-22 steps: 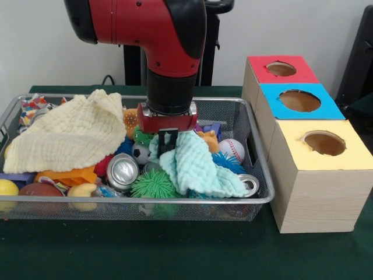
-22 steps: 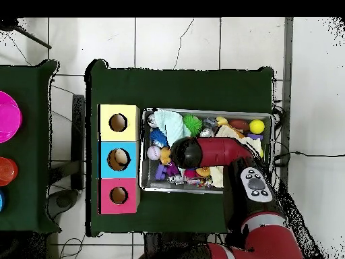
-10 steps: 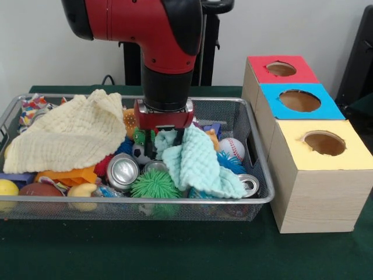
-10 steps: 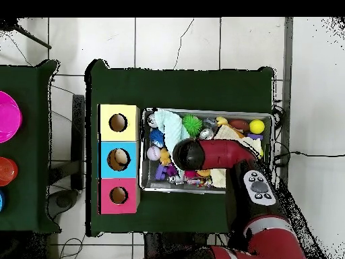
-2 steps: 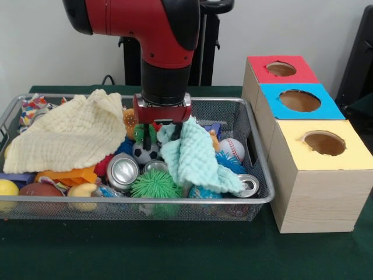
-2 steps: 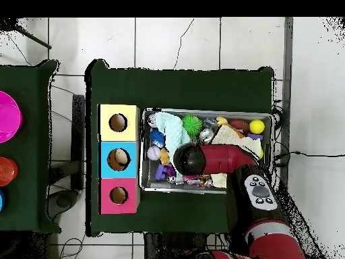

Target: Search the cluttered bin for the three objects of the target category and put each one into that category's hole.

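A: What are the jaws doing?

B: The gripper (image 5: 162, 129) is hanging over the middle of the wire bin (image 5: 259, 175), and its jaws are wide open at the top edge of the mint cloth (image 5: 195, 160). The cloth is lying loose from the jaws toward the front right of the bin.

A: What is lying around the jaws?

B: Just below and left of them a small soccer ball (image 5: 143, 153) is sitting, with a silver can (image 5: 122, 171) and a green spiky ball (image 5: 154, 184) in front of it. To the right of the jaws, past the cloth, a baseball (image 5: 232, 149) is resting against the mesh, and a second can (image 5: 249, 185) is peeking out under the cloth's lower corner.

A: And farther left?

B: A big cream cloth (image 5: 70, 135) is covering that end, with a yellow ball (image 5: 7, 188) showing at the front corner.

A: Where are the holes?

B: Well to the right of the jaws, outside the bin, three boxes are standing on the counter (image 5: 175, 251): the red box (image 5: 280, 69) farthest back, the blue box (image 5: 298, 100) in the middle, the yellow box (image 5: 323, 143) nearest the front. From overhead, something orange is showing inside the blue box's hole.
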You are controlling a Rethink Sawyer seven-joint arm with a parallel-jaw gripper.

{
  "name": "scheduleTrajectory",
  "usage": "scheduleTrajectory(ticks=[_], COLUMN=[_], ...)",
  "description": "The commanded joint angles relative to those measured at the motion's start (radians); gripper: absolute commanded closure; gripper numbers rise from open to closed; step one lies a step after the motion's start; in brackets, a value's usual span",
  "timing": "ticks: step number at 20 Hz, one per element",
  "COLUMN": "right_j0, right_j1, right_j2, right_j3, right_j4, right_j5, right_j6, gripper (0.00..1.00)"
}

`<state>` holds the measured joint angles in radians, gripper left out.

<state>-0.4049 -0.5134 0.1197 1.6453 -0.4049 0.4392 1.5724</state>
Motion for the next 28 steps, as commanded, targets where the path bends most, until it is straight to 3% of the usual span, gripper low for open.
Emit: scheduleTrajectory(ticks=[1, 17, 28], right_j0=[-0.009, 0.048, 0.15], right_j1=[0.016, 0.088, 0.055], right_j2=[0.002, -0.037, -0.075], right_j3=[0.15, 0.259, 0.324], right_j4=[0.036, 0.115, 0.24], right_j5=[-0.048, -0.206, -0.249], right_j6=[0.188, 0.251, 0.291], gripper=[0.0, 0.0, 0.0])
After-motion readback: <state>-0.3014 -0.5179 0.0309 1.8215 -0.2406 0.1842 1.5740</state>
